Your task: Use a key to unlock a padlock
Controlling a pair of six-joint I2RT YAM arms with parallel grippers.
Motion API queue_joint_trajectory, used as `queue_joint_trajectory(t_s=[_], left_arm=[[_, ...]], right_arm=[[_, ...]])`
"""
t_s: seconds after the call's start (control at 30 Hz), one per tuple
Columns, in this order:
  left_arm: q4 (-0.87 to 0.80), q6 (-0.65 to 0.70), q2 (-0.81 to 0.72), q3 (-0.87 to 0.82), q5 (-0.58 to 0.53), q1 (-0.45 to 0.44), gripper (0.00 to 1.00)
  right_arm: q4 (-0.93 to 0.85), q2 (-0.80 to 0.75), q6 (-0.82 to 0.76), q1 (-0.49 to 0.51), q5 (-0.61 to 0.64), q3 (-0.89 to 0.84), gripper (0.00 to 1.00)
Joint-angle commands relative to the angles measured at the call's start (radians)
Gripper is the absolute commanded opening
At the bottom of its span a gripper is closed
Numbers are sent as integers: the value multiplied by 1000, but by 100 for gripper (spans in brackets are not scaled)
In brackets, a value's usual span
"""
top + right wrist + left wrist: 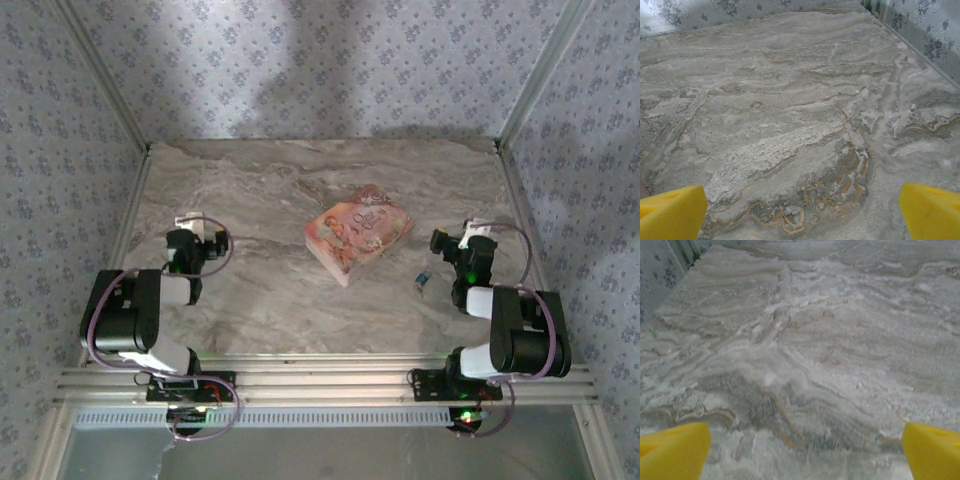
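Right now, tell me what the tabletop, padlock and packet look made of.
The tabletop: marble-look surface, grey-beige veining, matte; stone or laminate, unclear.
The padlock: dark blue with a silvery glint, likely metal; too small to confirm.
The packet: pink-orange printed, probably paper or plastic film.

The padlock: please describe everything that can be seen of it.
The padlock is a tiny dark-blue object with a small silvery part; finer details cannot be told. It lies on the marble table, apart from the pink printed packet, close beside the right arm. Nothing but the table seems to touch it.
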Motion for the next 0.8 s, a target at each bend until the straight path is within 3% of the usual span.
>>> queue_joint_trajectory(t_s=[0.0, 0.1, 0.17, 0.2, 0.77], left_arm=[[-21, -4, -3, 26, 34, 10, 98], [-12, -5, -1, 25, 34, 10, 98], [-16, -6, -1, 26, 32, 10, 98], [-14, -5, -1, 26, 33, 10, 98], [-16, -6, -1, 26, 34, 10, 98]], right_arm=[[-22, 34, -53, 55, 79, 68, 100], [163, 153, -96, 100, 127, 44, 100], [52, 120, -76, 100, 166, 66, 100], [110, 136, -88, 109, 179, 54, 100], [69, 123, -88, 108, 170, 65, 100]])
